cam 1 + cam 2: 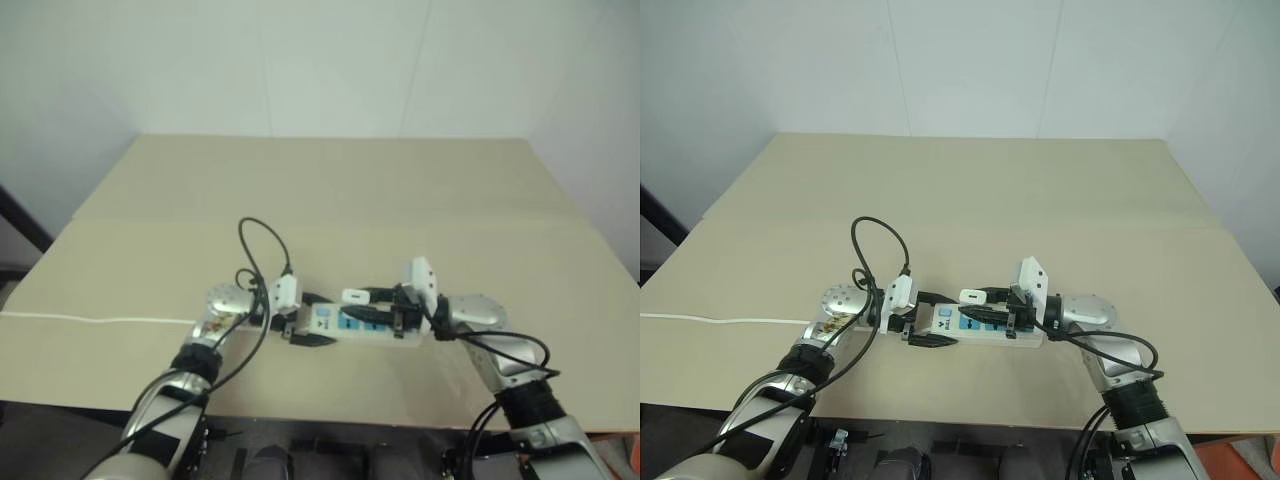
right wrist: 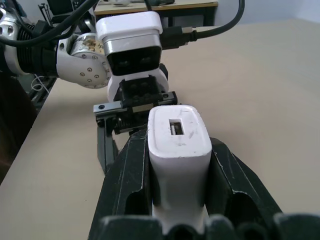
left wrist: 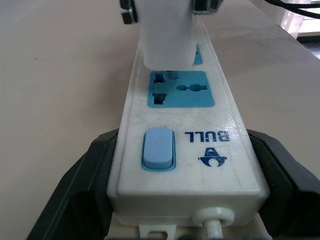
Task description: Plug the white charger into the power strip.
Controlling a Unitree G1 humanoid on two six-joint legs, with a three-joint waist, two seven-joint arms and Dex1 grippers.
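Closest to the robot, both arms were reaching in over the near edge of the tan table [image 1: 330, 190], meeting around the power strip [image 1: 985, 330], which lay flat near that edge with its thin white cord [image 1: 95, 321] trailing off toward 9 o'clock. The left gripper [image 3: 165, 190] had its two black fingers [image 3: 75, 190] spread wide around the strip's switch end, hugging both sides right by the blue switch [image 3: 158, 148] and the "BULL" logo. The right gripper [image 2: 175, 170] came in from 3 o'clock, pinching the white charger [image 2: 178, 155] snugly between its fingers. That charger sat right over the strip, just past the first blue socket [image 3: 181, 89], seemingly touching the strip's face, though I couldn't tell if its prongs were seated.
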